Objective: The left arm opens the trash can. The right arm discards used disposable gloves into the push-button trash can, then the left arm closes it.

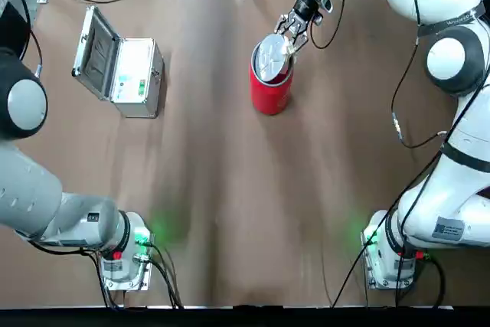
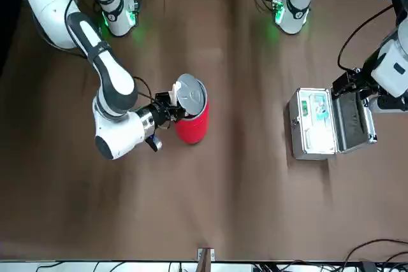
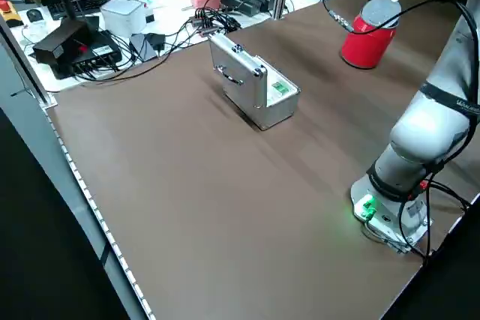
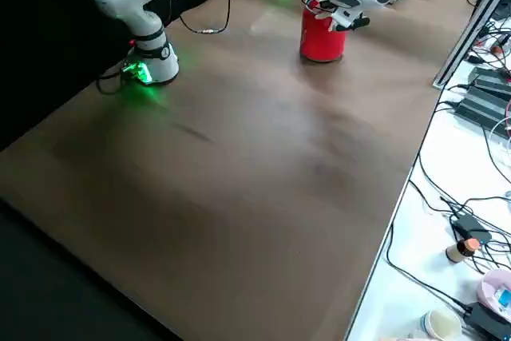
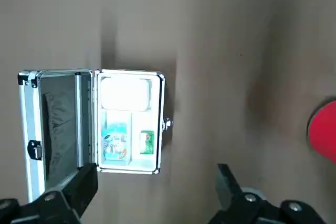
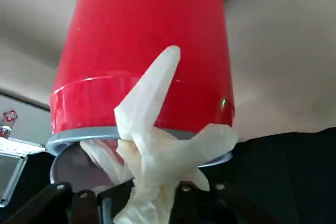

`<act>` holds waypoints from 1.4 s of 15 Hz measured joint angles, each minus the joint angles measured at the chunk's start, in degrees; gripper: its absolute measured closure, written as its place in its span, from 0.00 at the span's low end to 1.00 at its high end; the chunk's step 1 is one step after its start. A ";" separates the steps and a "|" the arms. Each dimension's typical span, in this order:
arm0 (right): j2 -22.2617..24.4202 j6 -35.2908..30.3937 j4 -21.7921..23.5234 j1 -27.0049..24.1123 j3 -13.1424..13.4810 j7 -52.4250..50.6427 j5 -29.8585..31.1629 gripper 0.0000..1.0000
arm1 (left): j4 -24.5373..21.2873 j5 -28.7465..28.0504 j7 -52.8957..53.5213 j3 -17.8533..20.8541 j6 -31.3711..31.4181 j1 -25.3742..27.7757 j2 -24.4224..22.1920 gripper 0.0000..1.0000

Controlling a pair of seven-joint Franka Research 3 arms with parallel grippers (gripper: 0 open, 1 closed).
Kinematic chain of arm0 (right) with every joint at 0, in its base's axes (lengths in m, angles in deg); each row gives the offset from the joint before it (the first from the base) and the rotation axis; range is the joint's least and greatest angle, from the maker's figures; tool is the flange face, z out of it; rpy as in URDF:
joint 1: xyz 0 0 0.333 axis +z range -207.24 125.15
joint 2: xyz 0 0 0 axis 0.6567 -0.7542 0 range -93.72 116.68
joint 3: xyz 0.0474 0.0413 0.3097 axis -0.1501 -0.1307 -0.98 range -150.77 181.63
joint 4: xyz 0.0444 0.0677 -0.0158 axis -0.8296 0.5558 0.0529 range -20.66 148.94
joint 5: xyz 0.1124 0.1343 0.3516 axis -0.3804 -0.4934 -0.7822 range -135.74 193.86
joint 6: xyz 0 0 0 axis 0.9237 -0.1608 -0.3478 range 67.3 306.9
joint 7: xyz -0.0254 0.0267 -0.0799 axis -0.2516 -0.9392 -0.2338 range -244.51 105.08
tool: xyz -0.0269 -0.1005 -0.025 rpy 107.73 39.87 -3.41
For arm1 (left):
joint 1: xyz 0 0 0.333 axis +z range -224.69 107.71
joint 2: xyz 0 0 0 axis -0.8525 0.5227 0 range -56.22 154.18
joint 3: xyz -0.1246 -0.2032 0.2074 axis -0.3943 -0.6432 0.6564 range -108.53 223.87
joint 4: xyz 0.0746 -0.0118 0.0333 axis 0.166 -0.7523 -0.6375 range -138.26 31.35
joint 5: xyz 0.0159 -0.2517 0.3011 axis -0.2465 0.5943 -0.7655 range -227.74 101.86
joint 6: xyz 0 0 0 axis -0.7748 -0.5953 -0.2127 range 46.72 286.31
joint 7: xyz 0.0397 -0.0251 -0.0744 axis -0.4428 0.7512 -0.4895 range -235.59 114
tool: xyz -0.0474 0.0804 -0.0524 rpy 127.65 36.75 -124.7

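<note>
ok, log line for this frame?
phase: discard | right gripper: shut on gloves, at trash can rim | lid: open, tilted | left gripper: open, above silver case

Desk (image 1: pixel 230 212): 1, brown.
Trash can (image 1: pixel 271 91): 1, red, upper centre of the top view.
Gloves (image 6: pixel 157 145): 1 cream wad.
Silver case (image 1: pixel 130 76): 1, lid raised, upper left.
Robot arms: 2, left arm (image 1: pixel 38 204) and right arm (image 1: pixel 452 112).
</note>
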 joint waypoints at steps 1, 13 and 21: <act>0.00 0.02 -0.01 -0.04 0.17 0.36 -0.01 0.88 | 0.00 0.00 0.00 -0.01 0.00 -0.03 0.00 0.00; -0.12 -2.28 -1.26 -0.08 0.42 1.93 -0.04 0.25 | -0.09 0.00 0.00 -0.01 0.00 -0.10 0.00 0.00; 0.07 -11.03 -7.88 -2.88 0.46 1.38 2.03 0.26 | -0.10 0.00 0.00 -0.01 0.00 -0.09 0.00 0.00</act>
